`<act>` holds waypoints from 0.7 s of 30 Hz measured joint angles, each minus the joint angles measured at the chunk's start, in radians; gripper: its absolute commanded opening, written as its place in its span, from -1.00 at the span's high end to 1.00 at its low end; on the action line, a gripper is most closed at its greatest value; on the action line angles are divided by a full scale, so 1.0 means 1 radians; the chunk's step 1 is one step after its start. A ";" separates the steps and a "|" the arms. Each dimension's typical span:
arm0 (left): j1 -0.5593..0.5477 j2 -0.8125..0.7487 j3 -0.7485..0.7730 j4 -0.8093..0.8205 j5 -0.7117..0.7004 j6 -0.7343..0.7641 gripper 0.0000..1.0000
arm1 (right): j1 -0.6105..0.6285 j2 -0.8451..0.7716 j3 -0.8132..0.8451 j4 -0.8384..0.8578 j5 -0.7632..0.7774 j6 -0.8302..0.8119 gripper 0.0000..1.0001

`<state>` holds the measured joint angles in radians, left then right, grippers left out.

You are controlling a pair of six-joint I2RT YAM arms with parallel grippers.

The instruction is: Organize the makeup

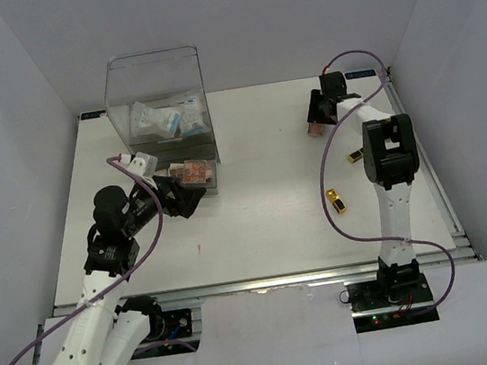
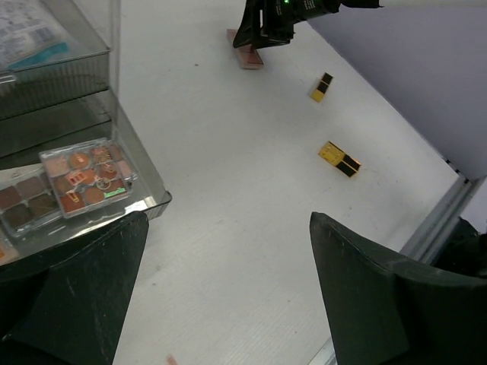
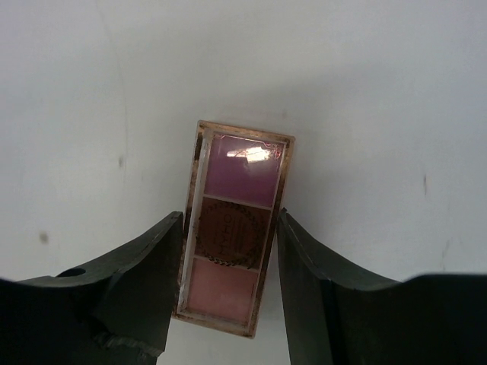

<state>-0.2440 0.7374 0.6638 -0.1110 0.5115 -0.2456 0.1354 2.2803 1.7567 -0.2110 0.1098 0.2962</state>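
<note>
Nearest, the left gripper (image 2: 228, 228) gapes wide and empty beside a corner of the clear box (image 1: 153, 77), with bare table (image 1: 263, 189) open rightward. Two gold-black tubes (image 1: 335, 200) lie apart mid-right. At least three palettes (image 2: 84, 179) sit in the box's front tray, before its packets (image 1: 166, 118). Farthest, by the right edge, the right gripper (image 3: 230, 220) pinches one pink palette (image 3: 240, 175).
</note>
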 measured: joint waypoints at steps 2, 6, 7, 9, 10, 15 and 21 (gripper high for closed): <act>0.000 0.033 -0.001 0.028 0.049 -0.026 -0.96 | 0.006 -0.112 -0.137 0.002 -0.053 -0.038 0.79; 0.000 0.096 -0.019 0.100 0.125 -0.094 -0.96 | 0.016 -0.342 -0.360 0.054 -0.180 -0.129 0.84; 0.000 0.112 -0.024 0.120 0.144 -0.117 -0.96 | 0.020 -0.394 -0.400 0.067 -0.212 -0.150 0.85; -0.009 0.142 -0.038 0.169 0.169 -0.168 -0.96 | 0.024 -0.498 -0.488 0.112 -0.278 -0.207 0.85; -0.018 0.157 -0.045 0.193 0.176 -0.194 -0.96 | 0.026 -0.551 -0.536 0.136 -0.311 -0.238 0.85; -0.155 0.227 -0.056 0.291 0.142 -0.301 -0.96 | 0.030 -0.758 -0.755 0.160 -0.490 -0.368 0.85; -0.291 0.373 -0.057 0.410 0.063 -0.419 -0.96 | 0.077 -0.915 -0.921 0.149 -0.681 -0.504 0.85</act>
<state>-0.5345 1.1105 0.6067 0.2990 0.5745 -0.6642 0.2120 1.3651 0.8359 -0.0621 -0.5716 -0.2080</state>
